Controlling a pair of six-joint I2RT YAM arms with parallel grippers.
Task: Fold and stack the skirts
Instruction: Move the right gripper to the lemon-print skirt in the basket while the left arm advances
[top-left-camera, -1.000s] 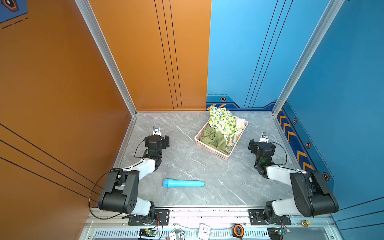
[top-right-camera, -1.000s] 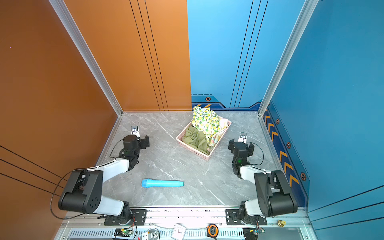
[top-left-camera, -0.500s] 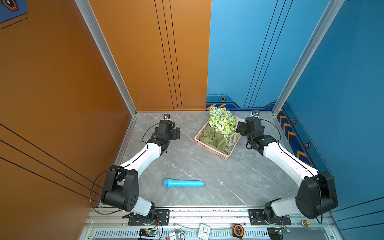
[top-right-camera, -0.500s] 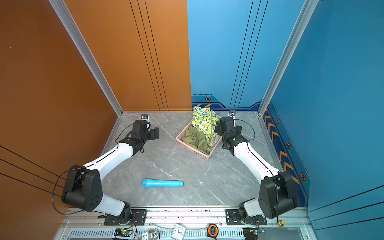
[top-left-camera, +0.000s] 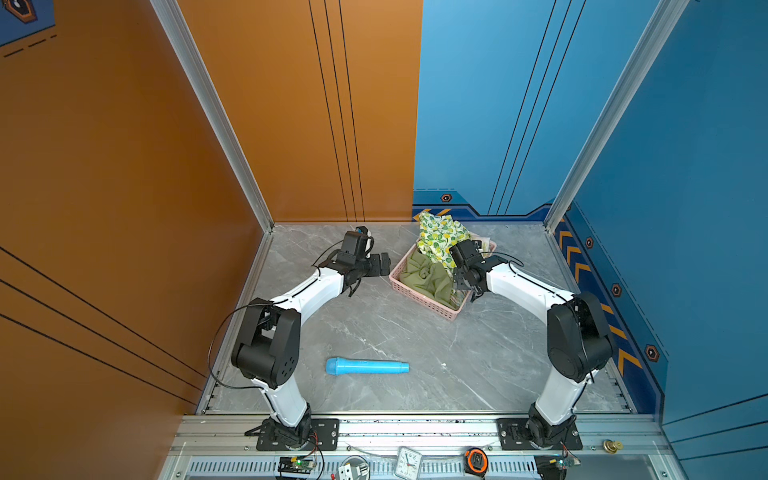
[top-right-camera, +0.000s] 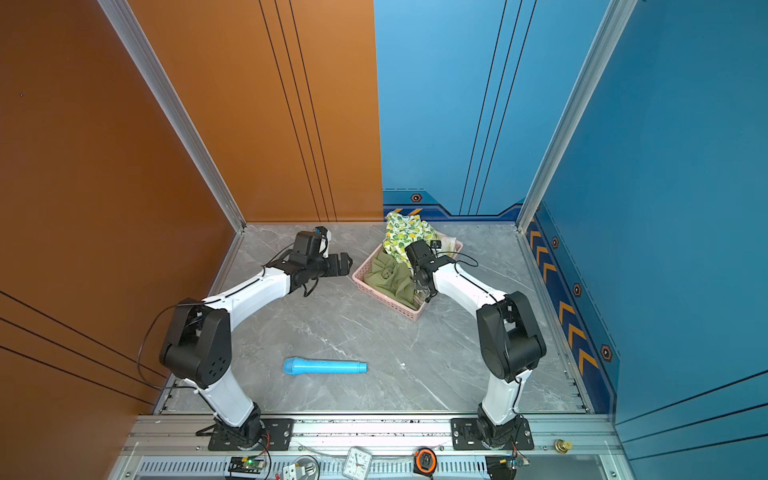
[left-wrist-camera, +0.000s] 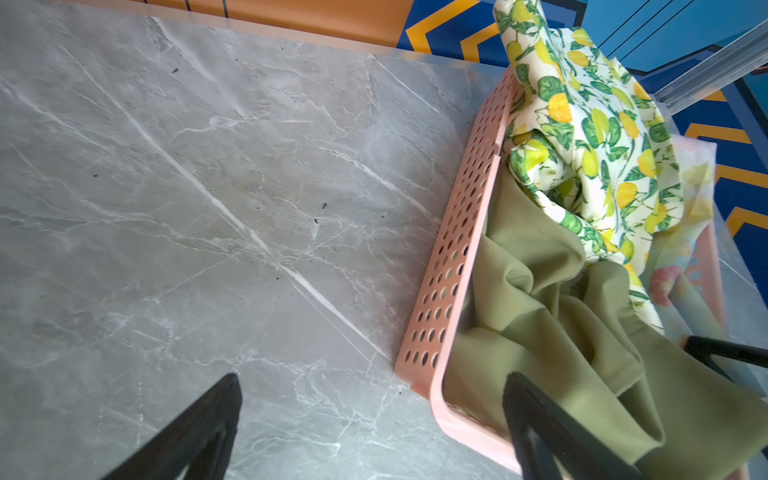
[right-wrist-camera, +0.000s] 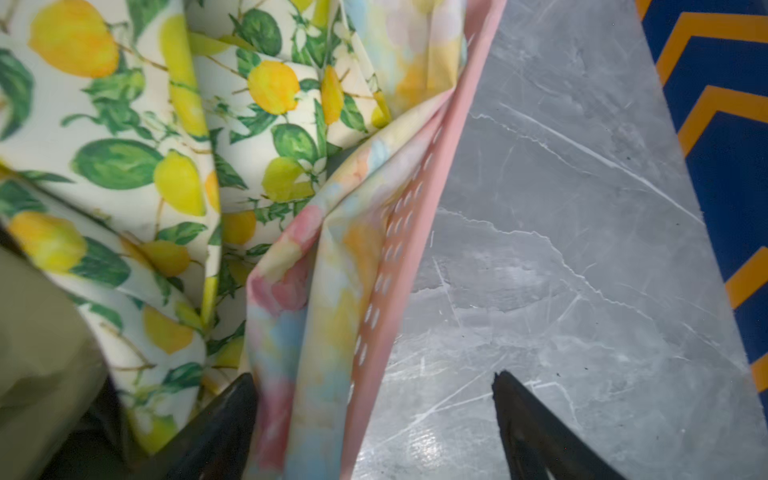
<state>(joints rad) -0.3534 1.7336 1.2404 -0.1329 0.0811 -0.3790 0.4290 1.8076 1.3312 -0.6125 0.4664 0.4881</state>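
Observation:
Three skirts lie bunched in a pink basket (top-left-camera: 436, 307) at the back of the table. The lemon-print skirt (top-left-camera: 437, 239) stands highest, the olive skirt (top-left-camera: 426, 276) fills the near half, and the pastel skirt (right-wrist-camera: 316, 299) hangs along the basket's wall (right-wrist-camera: 415, 232). My right gripper (right-wrist-camera: 374, 376) is open. One finger is in among the cloth and the other is outside over the table, so the wall and the pastel skirt lie between them. My left gripper (left-wrist-camera: 372, 378) is open beside the basket's left corner (left-wrist-camera: 457, 232) and holds nothing.
A light blue cylinder (top-left-camera: 367, 367) lies on the marble table near the front. Orange and blue walls close in the back and both sides. A clock (top-left-camera: 408, 461) and a tape measure (top-left-camera: 478, 459) sit on the front rail.
Both arms have reached from near their bases toward the basket. The right gripper has come down over the basket's right side and narrowed slightly. The left gripper has moved up beside the basket's left side.

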